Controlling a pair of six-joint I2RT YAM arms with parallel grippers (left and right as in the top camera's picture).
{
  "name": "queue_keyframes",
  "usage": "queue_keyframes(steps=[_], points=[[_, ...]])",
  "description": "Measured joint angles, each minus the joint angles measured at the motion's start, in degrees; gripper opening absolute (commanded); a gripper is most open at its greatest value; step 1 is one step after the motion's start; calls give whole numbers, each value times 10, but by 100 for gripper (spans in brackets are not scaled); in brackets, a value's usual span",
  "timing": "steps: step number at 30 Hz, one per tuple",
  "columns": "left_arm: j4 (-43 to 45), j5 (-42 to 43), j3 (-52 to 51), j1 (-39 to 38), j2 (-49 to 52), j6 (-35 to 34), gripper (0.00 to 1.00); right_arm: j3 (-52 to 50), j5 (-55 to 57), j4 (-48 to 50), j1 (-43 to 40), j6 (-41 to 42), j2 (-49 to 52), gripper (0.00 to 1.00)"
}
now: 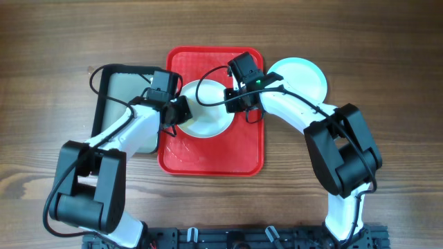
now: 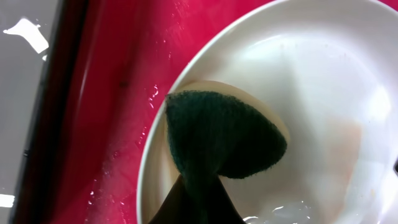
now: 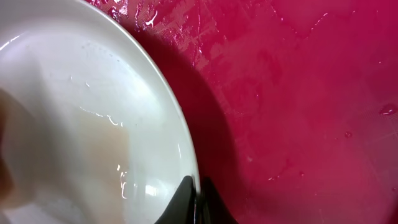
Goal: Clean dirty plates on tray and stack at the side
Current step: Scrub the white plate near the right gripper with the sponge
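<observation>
A white plate (image 1: 208, 123) lies on the red tray (image 1: 208, 160), which is wet. My left gripper (image 1: 181, 111) is at the plate's left side, shut on a green sponge (image 2: 224, 134) with a pale backing, and presses it onto the plate's inner surface (image 2: 323, 74). My right gripper (image 1: 236, 97) is at the plate's right rim, its jaws (image 3: 198, 200) shut on the rim, one finger inside and one outside. The plate's face (image 3: 74, 112) looks wet with a faint pale film. A light blue plate (image 1: 304, 76) sits on the table right of the tray.
A black-rimmed grey tray (image 1: 124, 86) lies left of the red tray, under my left arm; its edge shows in the left wrist view (image 2: 25, 81). Bare wooden table surrounds the trays. Water droplets lie on the red tray's floor (image 3: 298, 112).
</observation>
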Motion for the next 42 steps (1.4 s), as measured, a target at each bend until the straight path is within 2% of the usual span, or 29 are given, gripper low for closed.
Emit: queue_keyframes(steps=[12,23,31,42], points=[[27,-7,2,-52,17,-17,4,0,2,0,-1,0,0,4],[105,91,1,-85,35,-52,4,0,2,0,-1,0,0,4],[211,204,-1,-85,38,-72,4,0,2,0,-1,0,0,4],[175,156,-1,-108,38,-80,4,0,2,0,-1,0,0,4]])
